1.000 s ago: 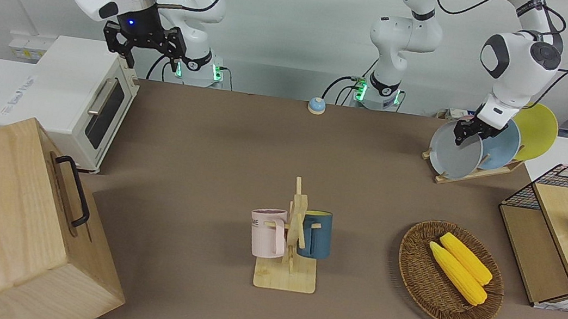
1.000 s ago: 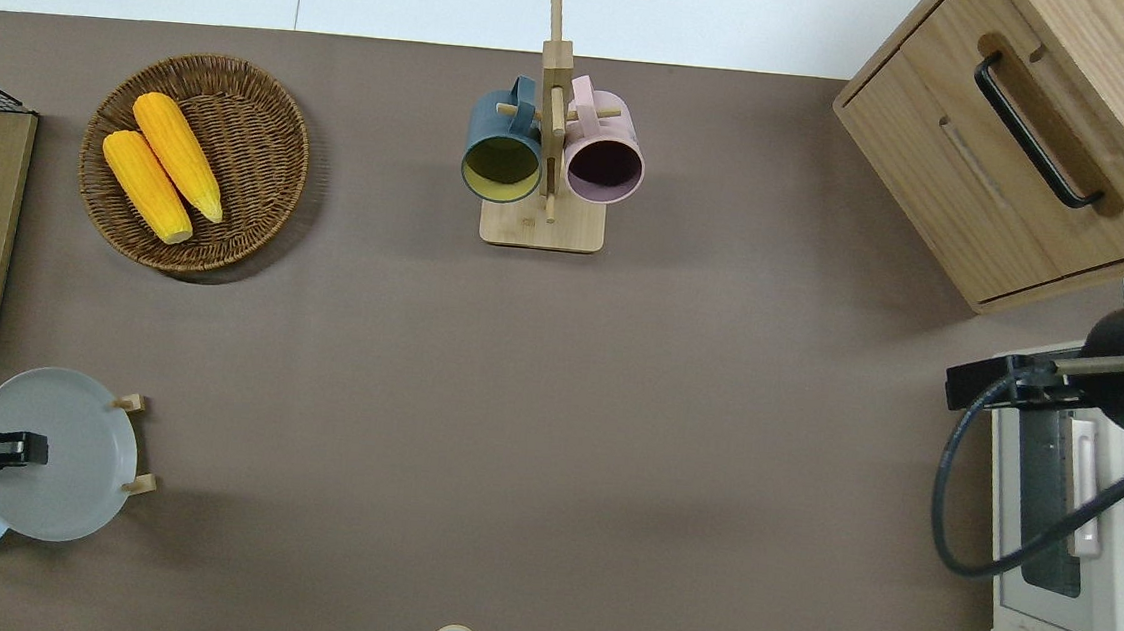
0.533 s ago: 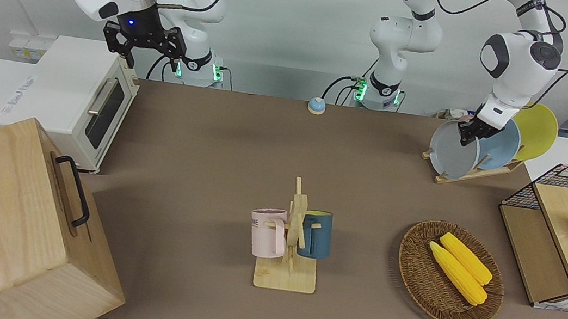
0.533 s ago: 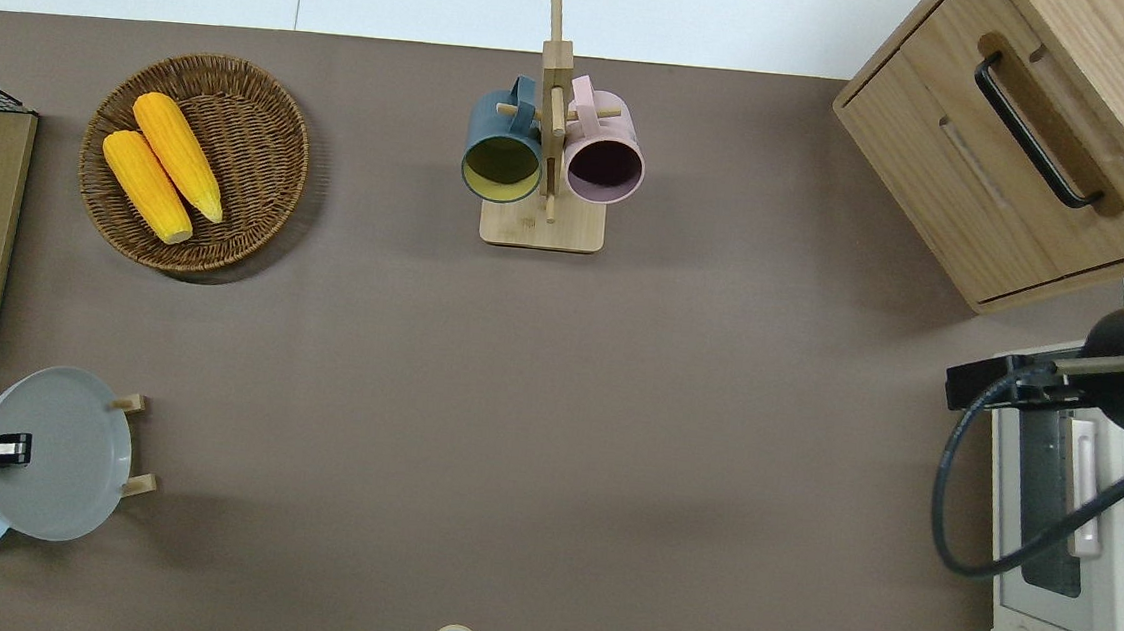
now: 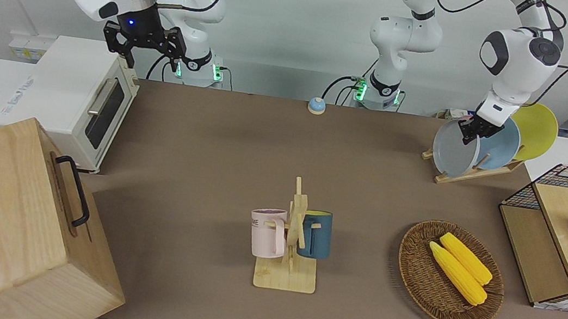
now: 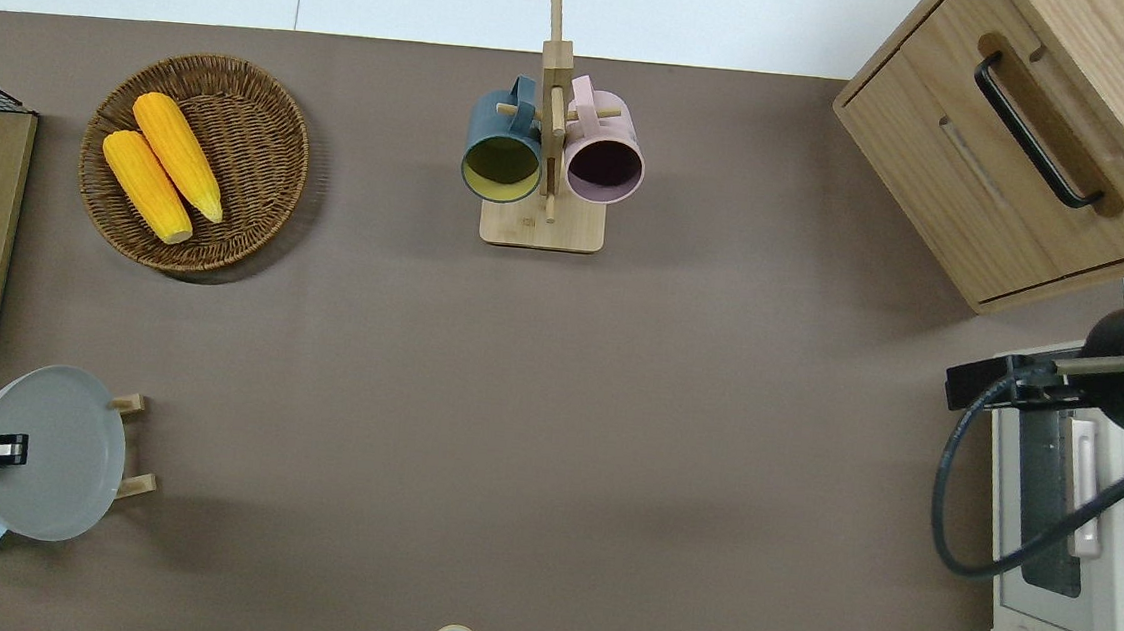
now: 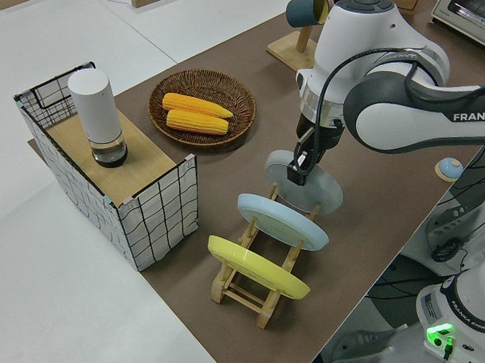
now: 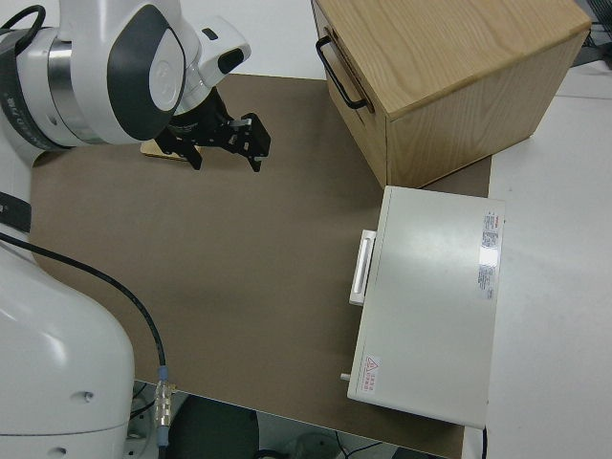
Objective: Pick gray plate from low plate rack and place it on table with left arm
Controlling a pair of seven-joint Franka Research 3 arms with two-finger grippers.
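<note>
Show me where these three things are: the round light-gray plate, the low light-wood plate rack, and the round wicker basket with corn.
Round light-gray plate [image 5: 452,151], front view, on its face.
Low light-wood plate rack [image 5: 471,175], front view, on its base rail.
Round wicker basket [image 6: 266,127], overhead view, on its woven rim.

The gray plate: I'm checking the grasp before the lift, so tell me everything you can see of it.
The gray plate is round, plain light gray with a shallow rim, smooth and matte. It stands tilted on edge in the end slot of the low plate rack, beside the light-blue plate, toward the left arm's end of the table. The left gripper is shut on its upper rim.
</note>
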